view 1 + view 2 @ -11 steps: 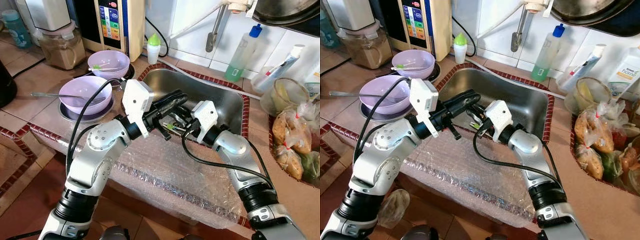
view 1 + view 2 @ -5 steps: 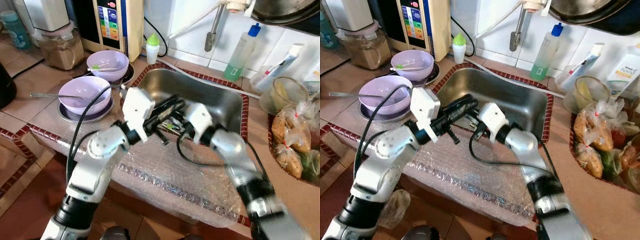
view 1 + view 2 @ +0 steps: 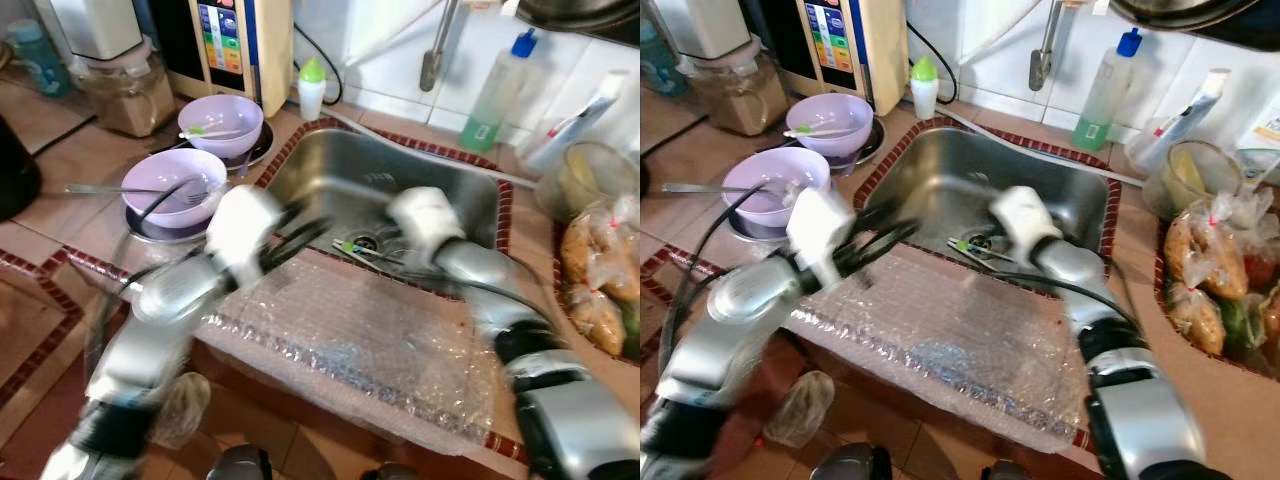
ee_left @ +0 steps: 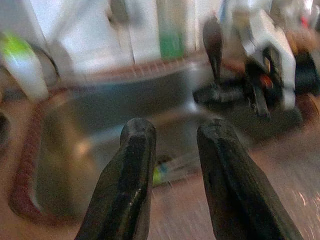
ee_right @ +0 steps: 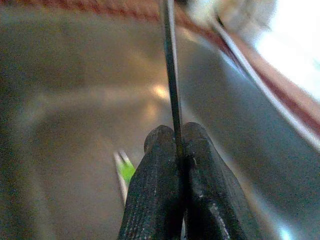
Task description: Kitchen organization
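My right gripper [image 5: 177, 137] is shut on a thin metal utensil [image 5: 170, 75] that sticks out past its fingertips, over the steel sink [image 3: 330, 175]. Another utensil with a green end [image 3: 350, 247] lies by the drain, just beyond that gripper [image 3: 388, 248]. My left gripper [image 4: 175, 135] is open with nothing between its fingers. It hovers, blurred, over the sink's front left rim [image 3: 312, 222], apart from the right gripper. Two purple bowls stand on the counter to the left, the near one [image 3: 172, 180] with a fork, the far one [image 3: 220, 118] with a green spoon.
Bubble wrap [image 3: 350, 340] covers the counter edge in front of the sink. A tap [image 3: 432, 60] and a green soap bottle [image 3: 495, 90] stand behind it. Bags of food [image 3: 600, 270] and a glass jar [image 3: 590, 175] crowd the right side. A microwave oven [image 3: 235, 45] stands at the back left.
My left arm has swung back to the left, away from the right gripper, and is blurred. The right gripper has moved lower and to the right, over the sink. The camera has shifted a little.
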Controlling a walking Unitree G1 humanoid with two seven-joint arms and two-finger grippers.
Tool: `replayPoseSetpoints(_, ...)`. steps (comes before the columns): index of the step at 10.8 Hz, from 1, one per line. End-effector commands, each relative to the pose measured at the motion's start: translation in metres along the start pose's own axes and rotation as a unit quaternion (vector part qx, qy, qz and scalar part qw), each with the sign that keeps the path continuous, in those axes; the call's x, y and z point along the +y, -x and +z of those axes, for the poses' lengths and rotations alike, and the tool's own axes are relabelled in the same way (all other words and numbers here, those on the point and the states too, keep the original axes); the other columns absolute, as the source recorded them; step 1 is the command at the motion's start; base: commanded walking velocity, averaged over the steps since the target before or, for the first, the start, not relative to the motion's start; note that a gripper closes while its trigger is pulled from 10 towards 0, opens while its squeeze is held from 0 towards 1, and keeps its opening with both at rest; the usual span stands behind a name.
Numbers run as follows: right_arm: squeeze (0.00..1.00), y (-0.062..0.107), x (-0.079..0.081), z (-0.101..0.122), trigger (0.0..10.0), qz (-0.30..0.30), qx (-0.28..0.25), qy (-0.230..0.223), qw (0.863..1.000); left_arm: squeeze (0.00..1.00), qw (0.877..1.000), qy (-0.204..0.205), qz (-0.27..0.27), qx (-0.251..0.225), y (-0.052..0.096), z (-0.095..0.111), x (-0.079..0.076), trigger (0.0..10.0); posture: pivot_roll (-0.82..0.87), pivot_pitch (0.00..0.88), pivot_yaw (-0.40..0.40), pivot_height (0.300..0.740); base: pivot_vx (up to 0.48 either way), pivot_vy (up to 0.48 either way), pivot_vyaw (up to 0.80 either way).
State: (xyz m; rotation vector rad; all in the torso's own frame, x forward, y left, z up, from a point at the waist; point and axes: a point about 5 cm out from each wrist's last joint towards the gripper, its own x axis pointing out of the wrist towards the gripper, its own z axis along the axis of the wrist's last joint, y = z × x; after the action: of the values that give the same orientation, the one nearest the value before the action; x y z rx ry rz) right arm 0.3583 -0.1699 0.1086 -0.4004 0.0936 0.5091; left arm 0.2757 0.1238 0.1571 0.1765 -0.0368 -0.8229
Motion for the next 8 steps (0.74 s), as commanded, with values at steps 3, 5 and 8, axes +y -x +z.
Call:
replayPoseSetpoints(3, 0.00, -0.003, 0.007, -0.017, 0.0, -0.045, 0.046, -0.036, 0.997, 1.00, 0.998, 0.029, -0.033, 0.044, 0.004, -0.018, -0.013, 10.0, 0.06, 0.071, 0.015, 0.740, 0.000, 0.000, 0.00)
replayPoseSetpoints(5, 0.00, -0.003, 0.014, -0.024, 0.0, -0.042, 0.061, -0.040, 0.996, 1.00, 0.998, 0.034, -0.020, 0.049, 0.000, -0.023, -0.008, 10.0, 0.05, 0.063, 0.016, 0.740, 0.000, 0.000, 0.00)
replayPoseSetpoints(8, 1.00, 0.000, 0.015, -0.033, 10.0, -0.046, 0.083, -0.049, 0.994, 1.00, 0.999, 0.014, 0.008, 0.037, -0.007, -0.021, 0.007, 10.0, 0.04, 0.047, 0.013, 0.740, 0.000, 0.000, 0.00)
